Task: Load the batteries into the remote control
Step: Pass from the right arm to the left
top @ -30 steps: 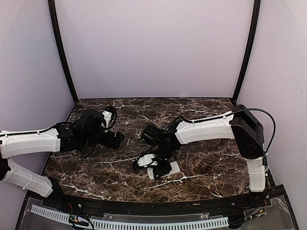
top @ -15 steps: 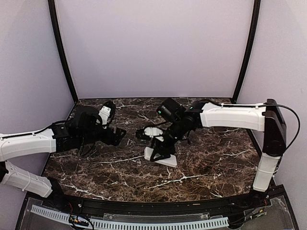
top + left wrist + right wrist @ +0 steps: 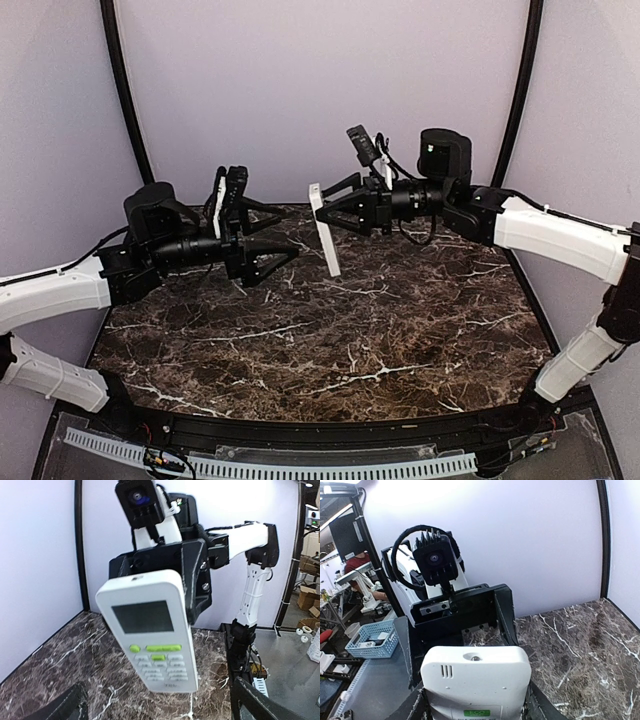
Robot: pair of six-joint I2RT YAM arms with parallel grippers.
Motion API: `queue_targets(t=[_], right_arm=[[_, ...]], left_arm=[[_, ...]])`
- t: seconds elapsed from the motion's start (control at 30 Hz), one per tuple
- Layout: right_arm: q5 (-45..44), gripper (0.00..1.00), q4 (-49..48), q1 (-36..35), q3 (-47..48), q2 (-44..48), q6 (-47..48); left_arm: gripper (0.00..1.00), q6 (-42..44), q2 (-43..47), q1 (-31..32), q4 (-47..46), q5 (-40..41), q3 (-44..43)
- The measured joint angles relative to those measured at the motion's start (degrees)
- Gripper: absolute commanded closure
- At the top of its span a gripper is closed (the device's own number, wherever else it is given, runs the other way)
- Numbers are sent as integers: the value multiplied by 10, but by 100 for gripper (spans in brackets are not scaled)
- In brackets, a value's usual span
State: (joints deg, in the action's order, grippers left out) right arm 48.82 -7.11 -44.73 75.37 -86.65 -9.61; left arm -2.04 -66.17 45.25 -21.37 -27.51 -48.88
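right hand (image 3: pixel 322 208) is clamped tight on the top end of the remote control (image 3: pixel 328 245), holding it in the air over the back of the worktop (image 3: pixel 400 320), not touching it. remote hangs tilted w/ its free end down, display + buttons side facing the left hand (image 3: pixel 284 230). left hand is spread wide w/ nothing in it, near the remote, pointing at it, also off the worktop.

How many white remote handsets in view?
1. The slim white rectangular remote control is above the dark marble table, upper part clamped in the right gripper, display facing the open left gripper.
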Motion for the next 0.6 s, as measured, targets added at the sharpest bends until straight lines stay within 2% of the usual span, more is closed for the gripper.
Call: queue_targets(t=[0.2, 0.43, 0.5, 0.6], right_arm=[[24, 72, -77, -3, -5, 0, -53], [18, 73, -104, -7, -16, 0, -68], [11, 73, -105, -7, -19, 0, -70], [3, 73, -105, -7, -22, 0, -71]], left_arm=[[1, -18, -73, 1, -46, -85, -64], [2, -38, -128, 16, -48, -104, -89], [4, -38, -132, 24, -47, -101, -92], [13, -40, -134, 33, -47, -88, -97]])
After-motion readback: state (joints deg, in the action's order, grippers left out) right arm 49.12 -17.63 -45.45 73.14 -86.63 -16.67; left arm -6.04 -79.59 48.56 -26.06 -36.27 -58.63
